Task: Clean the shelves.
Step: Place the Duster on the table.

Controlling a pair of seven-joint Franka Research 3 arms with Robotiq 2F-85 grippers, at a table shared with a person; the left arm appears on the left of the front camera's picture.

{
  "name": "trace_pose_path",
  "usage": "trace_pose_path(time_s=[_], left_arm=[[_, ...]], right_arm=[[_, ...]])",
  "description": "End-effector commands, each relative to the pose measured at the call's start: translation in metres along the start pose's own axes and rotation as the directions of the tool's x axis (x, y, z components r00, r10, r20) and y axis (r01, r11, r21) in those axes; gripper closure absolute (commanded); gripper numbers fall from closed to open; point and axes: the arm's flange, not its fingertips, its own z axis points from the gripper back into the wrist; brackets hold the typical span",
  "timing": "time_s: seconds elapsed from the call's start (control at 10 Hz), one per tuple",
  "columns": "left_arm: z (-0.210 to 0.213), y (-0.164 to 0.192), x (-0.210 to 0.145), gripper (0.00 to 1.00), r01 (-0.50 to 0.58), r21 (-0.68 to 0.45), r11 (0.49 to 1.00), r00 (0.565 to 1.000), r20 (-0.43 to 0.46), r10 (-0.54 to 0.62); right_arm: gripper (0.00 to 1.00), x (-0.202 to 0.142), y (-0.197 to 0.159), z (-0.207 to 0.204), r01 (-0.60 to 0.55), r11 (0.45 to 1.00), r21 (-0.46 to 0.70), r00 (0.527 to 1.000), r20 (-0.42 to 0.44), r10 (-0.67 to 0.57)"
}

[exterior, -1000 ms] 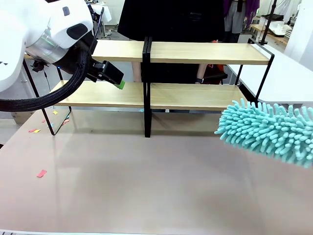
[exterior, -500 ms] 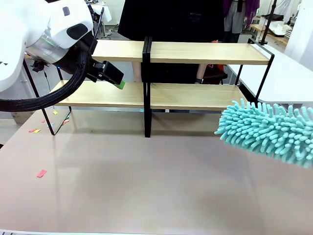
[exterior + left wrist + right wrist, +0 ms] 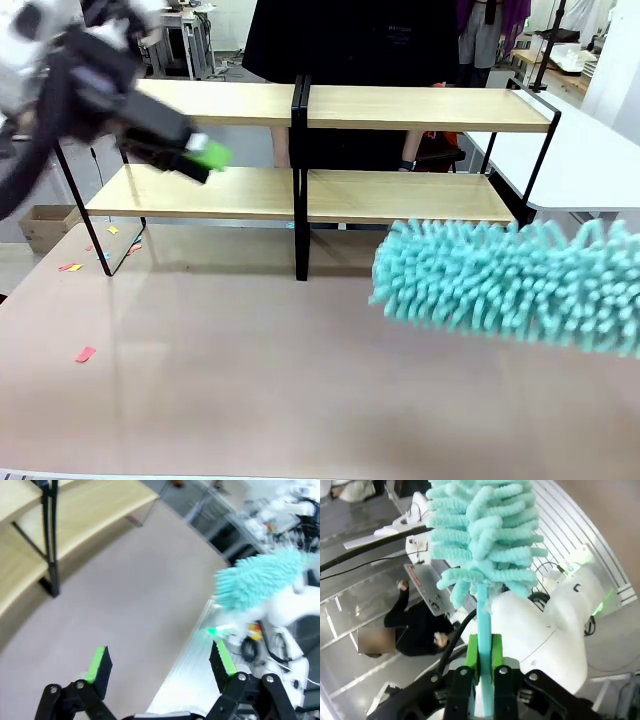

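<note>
Right wrist view: the right hand (image 3: 481, 667) pinches the thin teal handle of a duster (image 3: 482, 535) between its green pads (image 3: 471, 652), the fluffy teal head rising straight above the fingers. Beyond it lie a white robot base and a ribbed metal surface.

From the front, that duster (image 3: 505, 283) reaches in from the right, hanging above the beige bench (image 3: 250, 390) just in front of the right half of the shelves (image 3: 400, 195); whether it touches the lower board cannot be told.

The left hand (image 3: 160, 662) is spread wide, its two green-padded fingers well apart with nothing between them. In the front view it is blurred (image 3: 195, 155), held in front of the left rack between the upper and lower boards.

The shelves stand across the far side of the bench, two light-wood tiers in black frames, joined near the middle. A few small red and yellow scraps (image 3: 85, 353) lie on the bench at the left. A person in dark clothes (image 3: 350, 40) stands behind the shelves.
</note>
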Motion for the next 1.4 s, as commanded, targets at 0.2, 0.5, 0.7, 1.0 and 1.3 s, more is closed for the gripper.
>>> trace_pose_path(time_s=[0.2, 0.5, 0.7, 1.0, 1.3], left_arm=[[0.03, 0.087, -0.179, 0.0, -0.267, -0.262, 0.927, 0.96, 0.013, 0.28], [0.022, 0.121, -0.258, 0.0, -0.367, -0.365, 0.856, 0.926, -0.053, 0.374], [0.09, 0.163, -0.186, 0.0, -0.377, -0.352, 0.857, 0.913, 0.014, 0.408], [0.09, 0.163, -0.186, 0.0, -0.377, -0.352, 0.857, 0.913, 0.014, 0.408], [0.09, 0.163, -0.186, 0.0, -0.377, -0.352, 0.857, 0.913, 0.014, 0.408]], right_arm=[[0.88, 0.06, -0.081, -0.018, 0.025, 1.0, -0.004, 0.963, -0.268, -0.025], [0.88, 0.053, -0.167, -0.046, 0.051, 0.994, 0.097, 0.98, -0.195, -0.031], [0.88, 0.049, -0.187, -0.049, 0.004, 0.986, 0.164, 0.993, -0.115, 0.015], [0.88, 0.067, -0.197, -0.046, 0.044, 0.993, 0.111, 0.998, -0.045, -0.04], [0.1, 0.078, -0.203, -0.047, 0.057, 0.993, 0.1, 0.998, -0.04, -0.053]])
